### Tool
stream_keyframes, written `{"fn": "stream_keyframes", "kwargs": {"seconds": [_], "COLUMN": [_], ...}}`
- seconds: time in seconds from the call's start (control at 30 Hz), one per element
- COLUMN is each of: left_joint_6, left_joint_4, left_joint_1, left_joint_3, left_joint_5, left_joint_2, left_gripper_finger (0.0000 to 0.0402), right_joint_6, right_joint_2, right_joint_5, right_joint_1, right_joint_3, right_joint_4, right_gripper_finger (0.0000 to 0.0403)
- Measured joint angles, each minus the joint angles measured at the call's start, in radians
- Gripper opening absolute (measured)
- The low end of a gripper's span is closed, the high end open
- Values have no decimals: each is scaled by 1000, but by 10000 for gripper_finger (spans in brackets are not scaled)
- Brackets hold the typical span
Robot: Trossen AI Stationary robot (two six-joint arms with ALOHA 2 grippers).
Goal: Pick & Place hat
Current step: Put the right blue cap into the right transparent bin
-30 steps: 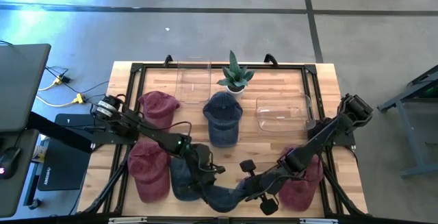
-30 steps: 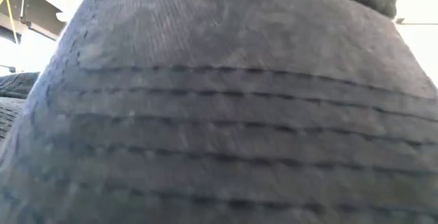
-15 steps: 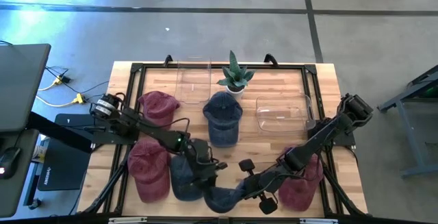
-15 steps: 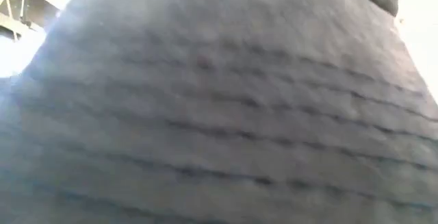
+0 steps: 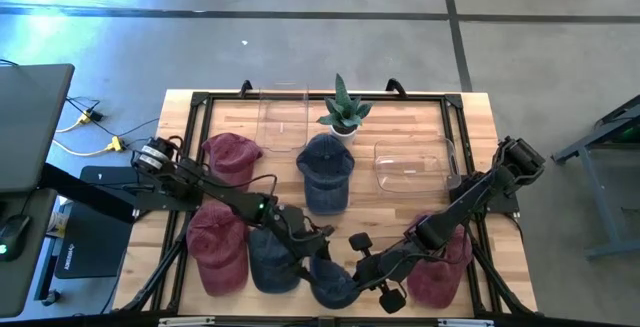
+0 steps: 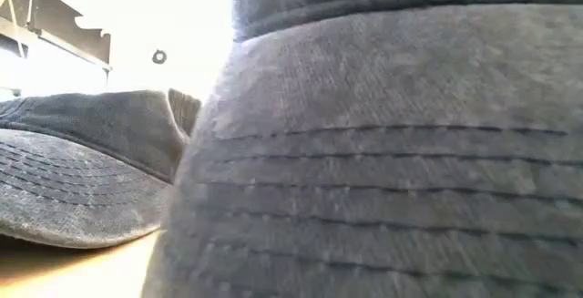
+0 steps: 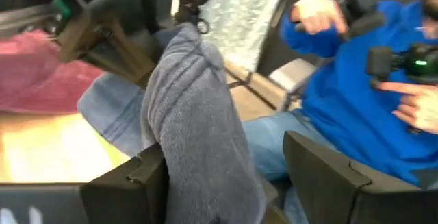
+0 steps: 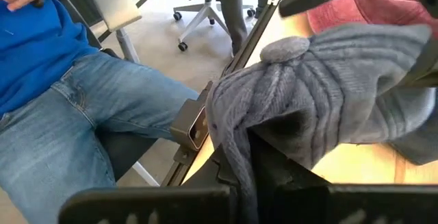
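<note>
Grippers [image 5: 345, 272] raised at blue hat [image 5: 330, 282]

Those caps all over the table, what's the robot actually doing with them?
Both arms are at the front edge, working one dark blue cap. The right gripper is shut on its fabric; the left gripper has open jaws around a fold of it. Other blue and red caps lie about, and a person in blue sits nearby.
</note>
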Motion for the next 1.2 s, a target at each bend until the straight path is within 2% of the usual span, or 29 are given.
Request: {"fn": "stream_keyframes", "kwargs": {"seconds": [0.07,0.13,0.4,0.57,0.73,0.9,1.1,1.2], "left_joint_6": [4,19,-27,-63,-137,-158,-154,-151], "left_joint_4": [3,5,148,164,163,160,157,157], "left_joint_1": [-8,-8,-6,-14,-34,-45,-32,-29], "left_joint_3": [0,0,0,0,0,0,0,0], "left_joint_5": [-86,-120,41,126,219,202,186,185], "left_joint_2": [17,36,95,95,95,95,95,95], "left_gripper_finger": [227,226,244,230,182,116,17,10], "right_joint_6": [-3,-3,-3,7,16,16,35,38], "right_joint_2": [0,0,0,0,0,-1,-1,-1], "right_joint_5": [0,0,0,0,0,-3,-59,-126], "right_joint_1": [0,-1,-4,-4,1,11,8,-4], "right_joint_3": [0,0,0,0,0,0,0,0], "right_joint_4": [0,2,7,0,-1,0,9,44], "right_gripper_finger": [6,10,3,11,6,6,38,71]}}
